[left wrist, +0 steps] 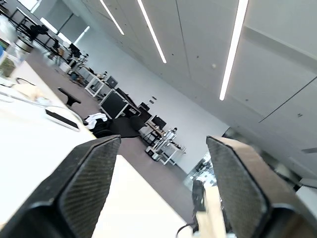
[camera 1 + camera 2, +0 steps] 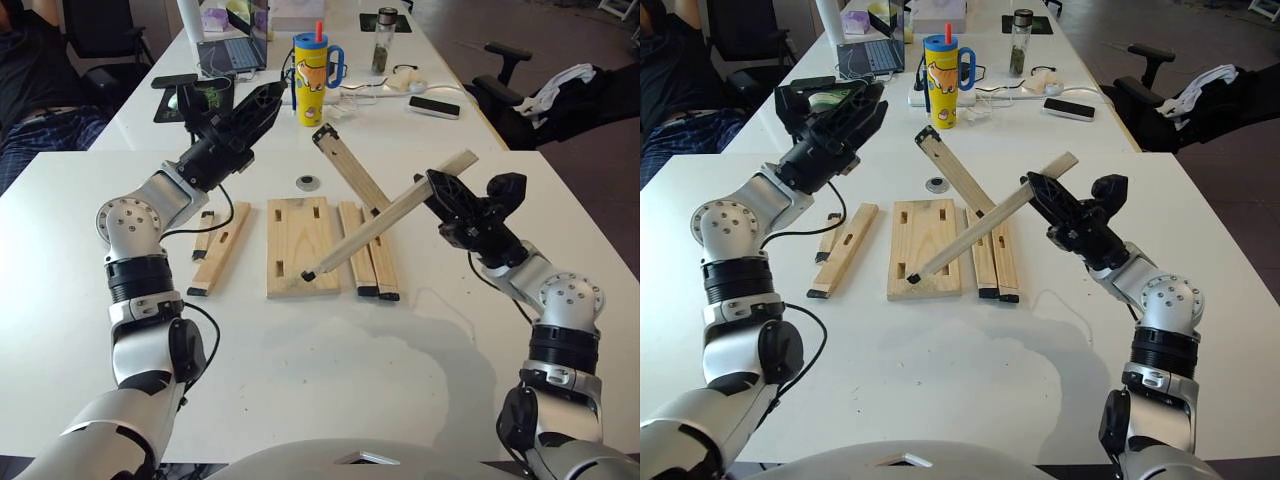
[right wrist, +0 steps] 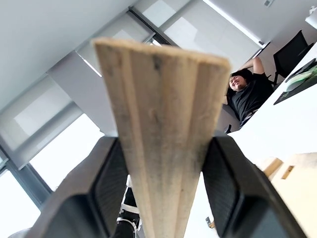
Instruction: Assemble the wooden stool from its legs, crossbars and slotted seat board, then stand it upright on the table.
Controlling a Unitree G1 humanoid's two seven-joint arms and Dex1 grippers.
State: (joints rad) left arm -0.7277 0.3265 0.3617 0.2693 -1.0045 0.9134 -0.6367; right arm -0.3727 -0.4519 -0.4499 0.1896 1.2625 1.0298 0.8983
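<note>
The slotted seat board [image 2: 299,245] lies flat mid-table. My right gripper [image 2: 441,196] is shut on a long wooden leg [image 2: 385,217] held at a slant; the leg's black-tipped lower end hangs in the air. In the right wrist view the leg [image 3: 163,124] sits clamped between both fingers [image 3: 110,186]. Another bar is joined to it, up in the air. Two more bars [image 2: 366,255] lie side by side right of the board. A slotted crossbar [image 2: 222,247] and a shorter piece [image 2: 205,234] lie left of it. My left gripper [image 2: 262,103] hovers open and empty above the table's far left.
A small round metal disc [image 2: 308,182] sits just behind the board. On the far table stand a yellow cup [image 2: 316,75], a laptop [image 2: 235,50], a jar [image 2: 385,40] and a phone [image 2: 433,105]. An office chair [image 2: 505,85] stands at the right. The near table surface [image 2: 340,370] is bare.
</note>
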